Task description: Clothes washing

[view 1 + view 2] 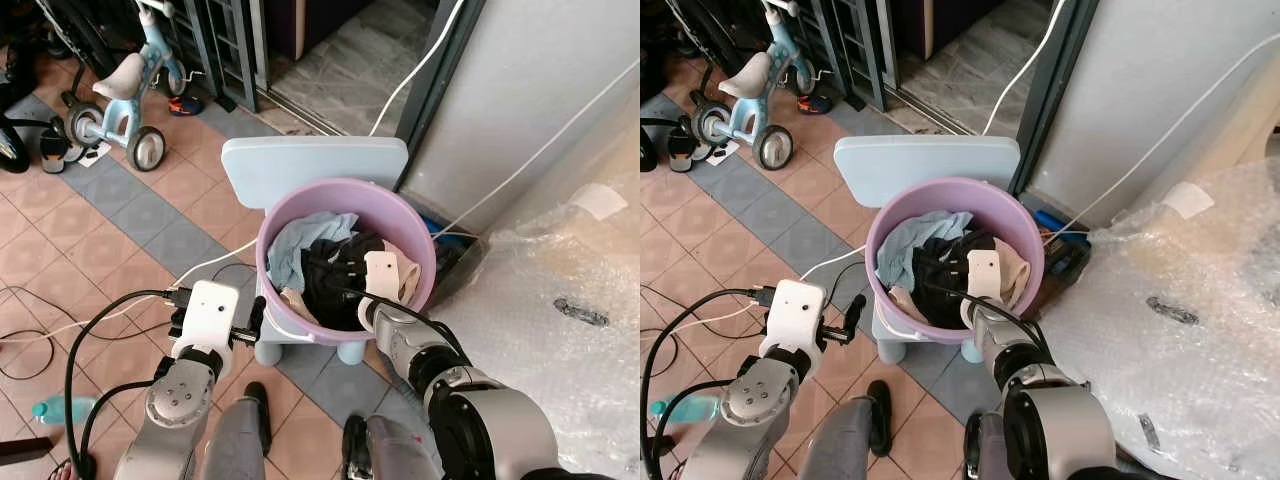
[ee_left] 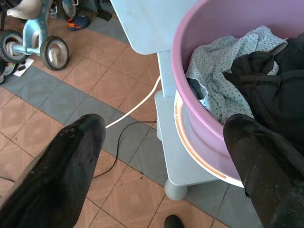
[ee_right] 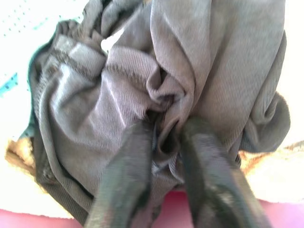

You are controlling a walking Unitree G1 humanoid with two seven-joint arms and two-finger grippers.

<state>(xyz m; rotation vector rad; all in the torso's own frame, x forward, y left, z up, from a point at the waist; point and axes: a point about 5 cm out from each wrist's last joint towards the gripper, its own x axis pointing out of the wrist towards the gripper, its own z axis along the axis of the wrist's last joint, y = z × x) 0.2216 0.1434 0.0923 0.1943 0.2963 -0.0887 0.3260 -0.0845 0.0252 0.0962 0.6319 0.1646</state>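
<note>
Two grippers are working at a pink basin (image 1: 275, 225) that is sitting on a pale blue child's chair (image 1: 310, 165). The right gripper (image 3: 166, 137) is reaching down inside the basin, its fingers (image 3: 126, 175) closing together on a fold of the dark garment (image 3: 118, 90), which is bunching up between and around them. That garment is lying in the middle of the basin, beside a light blue dotted cloth (image 2: 223, 71) and a beige piece (image 1: 410, 275) toward the right rim. The left gripper (image 2: 161, 156) is hovering outside the basin at its left wall, fingers (image 2: 66, 166) spread wide apart and holding nothing; one fingertip appears to be near the rim, though contact cannot be confirmed. A small tricycle (image 1: 120, 95) is standing well apart on the tiled floor (image 1: 130, 210).
</note>
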